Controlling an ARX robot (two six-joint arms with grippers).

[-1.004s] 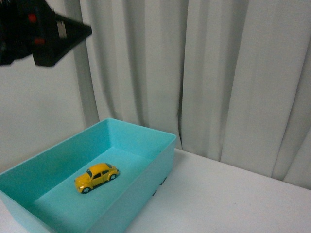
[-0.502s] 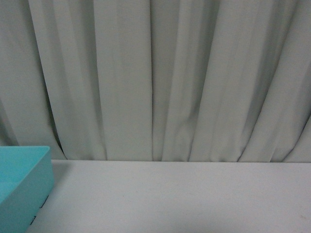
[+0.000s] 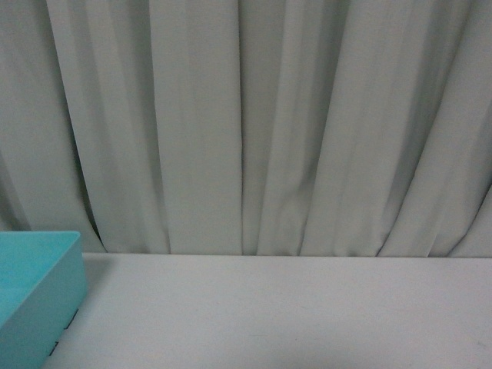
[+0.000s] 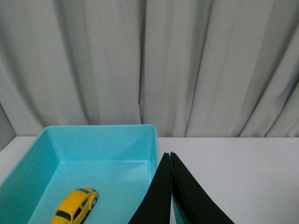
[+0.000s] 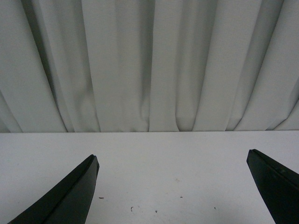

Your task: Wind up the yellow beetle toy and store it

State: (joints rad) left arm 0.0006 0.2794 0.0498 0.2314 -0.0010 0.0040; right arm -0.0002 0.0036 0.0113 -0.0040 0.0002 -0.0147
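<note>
The yellow beetle toy (image 4: 74, 208) lies on the floor of a turquoise box (image 4: 100, 132), seen in the left wrist view. My left gripper (image 4: 170, 155) is shut with nothing in it, its black fingers pressed together at the box's right wall, apart from the toy. In the front view only a corner of the turquoise box (image 3: 38, 296) shows at the lower left; the toy and both arms are out of that view. My right gripper (image 5: 173, 156) stands wide open over bare white table, nothing between its fingers.
A pale pleated curtain (image 3: 254, 123) hangs along the far edge of the white table (image 3: 292, 315). A few small dark specks (image 5: 131, 208) mark the tabletop under the right gripper.
The front view has swung right: the box with the toy filled its lower left a second ago, and now only a box corner shows. The dark arm at upper left has left the view.
</note>
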